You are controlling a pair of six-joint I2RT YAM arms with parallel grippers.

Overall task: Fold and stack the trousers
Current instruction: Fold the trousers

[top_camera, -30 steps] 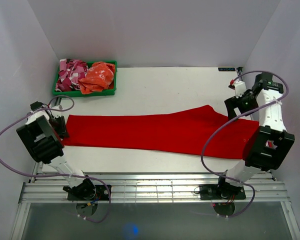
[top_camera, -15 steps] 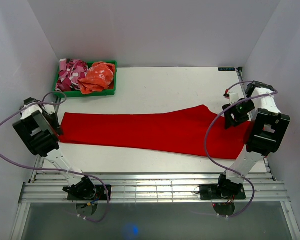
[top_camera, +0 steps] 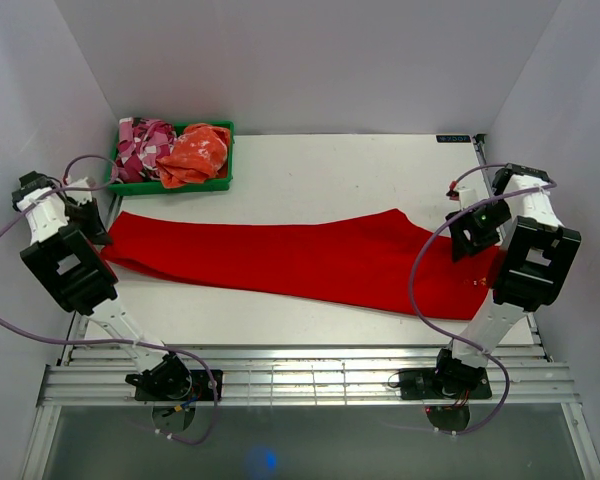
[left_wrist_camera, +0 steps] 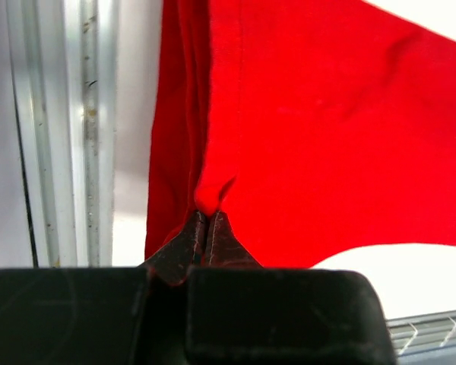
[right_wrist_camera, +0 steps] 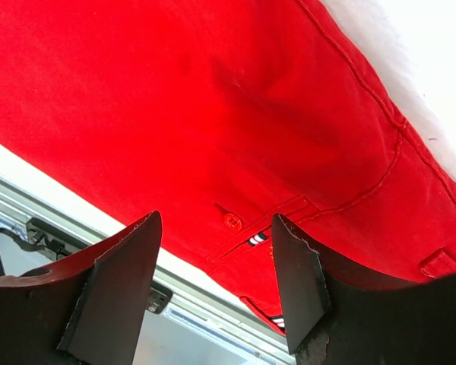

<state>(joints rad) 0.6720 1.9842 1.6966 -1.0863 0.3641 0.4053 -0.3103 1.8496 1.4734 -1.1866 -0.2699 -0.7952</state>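
Trousers (top_camera: 300, 262) lie long across the white counter (top_camera: 330, 170). They are bright red and reach from the left side almost to the right side.

At the far left, the left claw (left_wrist_camera: 205, 217) is squeezed together on the end of the trousers. A little fold of red cloth is pinched between its tips. That end sits beside the metal rail (left_wrist_camera: 83, 129) at the counter's edge.

Behind it, in the back left corner, sits a green bin (top_camera: 170, 187). It holds a pink-and-white cloth (top_camera: 140, 145) on its left and an orange cloth (top_camera: 198, 150) on its right. The bin is near the trousers but does not touch them.

The middle of the trousers rests flat on the counter.

At the right end is the wide top part of the trousers, with a small red button (right_wrist_camera: 232, 221) and a curved seam. The right claw (right_wrist_camera: 216, 220) hangs just over that part. Its two fingers stand apart, and the red cloth shows in the gap between them.
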